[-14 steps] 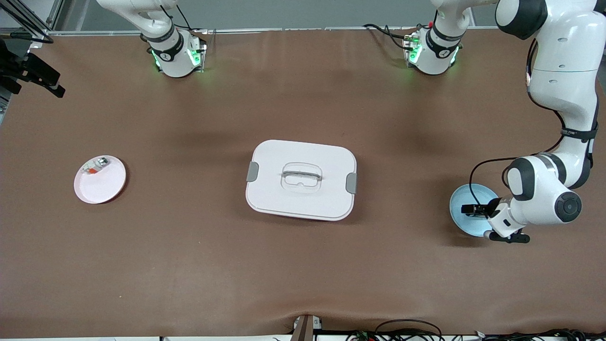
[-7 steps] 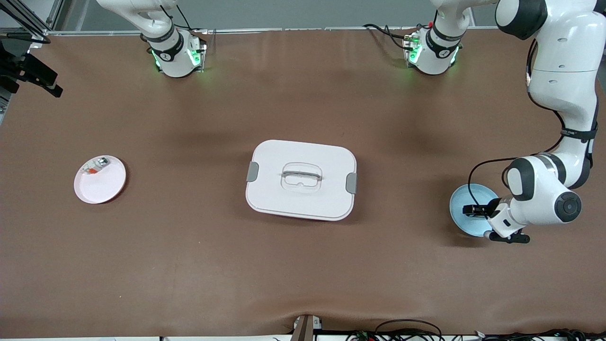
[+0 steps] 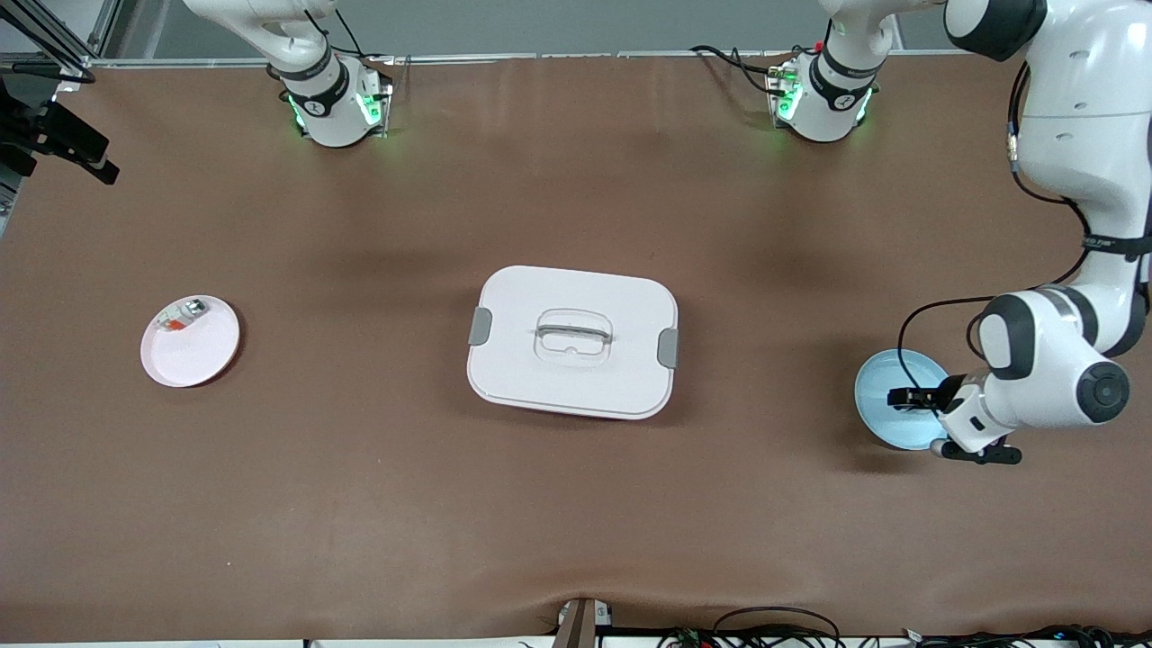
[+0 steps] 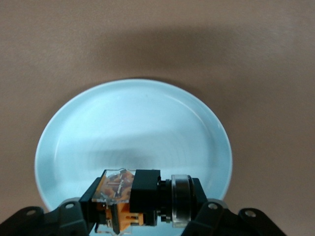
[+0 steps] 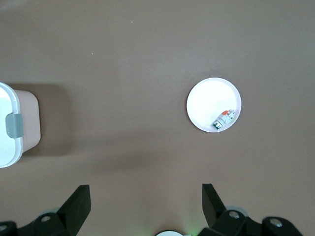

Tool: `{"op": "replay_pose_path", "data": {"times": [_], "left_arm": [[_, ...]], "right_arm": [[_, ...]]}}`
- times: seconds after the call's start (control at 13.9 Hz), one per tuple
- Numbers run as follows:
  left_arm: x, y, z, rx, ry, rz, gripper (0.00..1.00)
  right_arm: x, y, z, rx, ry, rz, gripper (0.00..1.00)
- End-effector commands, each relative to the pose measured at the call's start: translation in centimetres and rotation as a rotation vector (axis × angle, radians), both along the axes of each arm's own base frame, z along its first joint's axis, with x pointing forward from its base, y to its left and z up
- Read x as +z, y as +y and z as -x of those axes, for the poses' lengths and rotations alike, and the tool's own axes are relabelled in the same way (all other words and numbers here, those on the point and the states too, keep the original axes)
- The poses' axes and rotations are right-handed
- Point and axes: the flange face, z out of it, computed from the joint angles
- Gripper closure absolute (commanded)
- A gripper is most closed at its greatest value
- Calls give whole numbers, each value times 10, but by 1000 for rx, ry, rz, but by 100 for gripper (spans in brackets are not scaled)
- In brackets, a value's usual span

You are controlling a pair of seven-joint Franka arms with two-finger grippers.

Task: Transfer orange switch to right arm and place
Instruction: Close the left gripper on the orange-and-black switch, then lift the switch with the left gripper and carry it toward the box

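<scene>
Orange switch (image 4: 140, 201) was clamped sideways in the left end effector (image 4: 142, 216), right over the blue plate (image 4: 133, 123).

Landmark for everything was the white lidded box (image 3: 572, 341) mid-table (image 3: 576, 522). That blue plate (image 3: 886, 418) sat off toward the left arm's end of the table from the box, and the left end effector (image 3: 904, 398) hung just above it with its fingers squeezed on the switch's black body, orange bits and clear cap at one end and the round ring at the other. Toward the right arm's end from the box sat a pink plate (image 3: 191, 346) with a small silver-white piece with a red bit (image 3: 183, 316) on its rim side. The right arm waited high above the table between the box and that pink plate (image 5: 214, 104), right end effector (image 5: 145, 209) spread wide with nothing between the fingers.
</scene>
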Motion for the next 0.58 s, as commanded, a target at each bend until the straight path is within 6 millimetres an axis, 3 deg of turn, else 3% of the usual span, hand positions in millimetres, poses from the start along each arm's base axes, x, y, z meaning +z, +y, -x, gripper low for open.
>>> {"op": "replay_pose_path", "data": {"times": [0.0, 0.29, 0.5], "left_arm": [[52, 1, 13, 6, 40, 21, 69], [119, -9, 33, 18, 96, 79, 69], [187, -26, 56, 43, 159, 103, 69]], "right_arm": [[2, -2, 2, -19, 3, 12, 0], [4, -2, 0, -17, -8, 11, 0], [7, -1, -1, -16, -25, -1, 0]]}}
